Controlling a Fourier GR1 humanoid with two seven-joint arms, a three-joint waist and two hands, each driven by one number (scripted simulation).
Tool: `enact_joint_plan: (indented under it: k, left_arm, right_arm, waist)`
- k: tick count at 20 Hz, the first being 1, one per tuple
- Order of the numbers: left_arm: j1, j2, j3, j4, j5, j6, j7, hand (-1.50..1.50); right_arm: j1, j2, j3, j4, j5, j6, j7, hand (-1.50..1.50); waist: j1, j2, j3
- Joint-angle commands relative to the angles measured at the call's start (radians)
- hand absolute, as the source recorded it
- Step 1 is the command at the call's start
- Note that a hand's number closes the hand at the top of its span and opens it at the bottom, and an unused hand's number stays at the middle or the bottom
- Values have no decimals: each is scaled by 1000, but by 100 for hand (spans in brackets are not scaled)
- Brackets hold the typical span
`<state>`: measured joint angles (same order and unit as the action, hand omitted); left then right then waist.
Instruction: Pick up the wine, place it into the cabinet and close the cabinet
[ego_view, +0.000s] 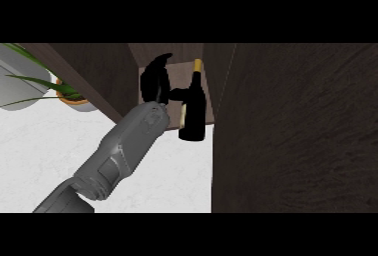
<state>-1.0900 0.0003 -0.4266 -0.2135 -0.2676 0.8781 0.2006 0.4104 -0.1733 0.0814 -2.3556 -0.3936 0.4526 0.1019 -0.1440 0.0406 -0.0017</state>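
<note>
The dark wine bottle (193, 112), with a yellow-capped neck, stands upright at the front edge of the open cabinet's shelf (210, 107). My left hand (156, 82) is inside the cabinet opening just left of the bottle. Its fingers point up and away, nearly straight, and its thumb reaches right to the bottle's shoulder. The fingers do not wrap round the bottle. The grey left forearm (122, 150) comes in from the lower left. The right hand is out of sight.
A big dark wooden cabinet door (295, 130) stands open and fills the right side. The cabinet's left wall (96, 75) is beside my hand. A potted plant (71, 96) and a white rounded object (18, 85) sit at the left on the white counter (44, 150).
</note>
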Motion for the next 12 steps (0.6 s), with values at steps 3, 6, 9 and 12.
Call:
enact_joint_plan:
  k: [3,6,9,12]
  left_arm:
    - [10,0,30,-2,41,1,-51,-150]
    - [27,0,79,-55,87,10,-151,-150]
    - [51,0,106,-95,139,-15,-212,-150]
    - [52,0,127,-132,183,-17,-267,-150]
  right_arm:
    - [43,-18,-15,-79,-80,-6,35,-150]
    - [17,-19,-20,-63,-73,-20,43,-150]
    - [32,-22,2,-60,-81,-2,38,-150]
    - [2,-28,-17,-86,-100,-43,75,-150]
  waist:
    - [8,-4,-1]
    - [34,-6,-2]
    - [19,-5,-2]
    - [35,-10,-2]
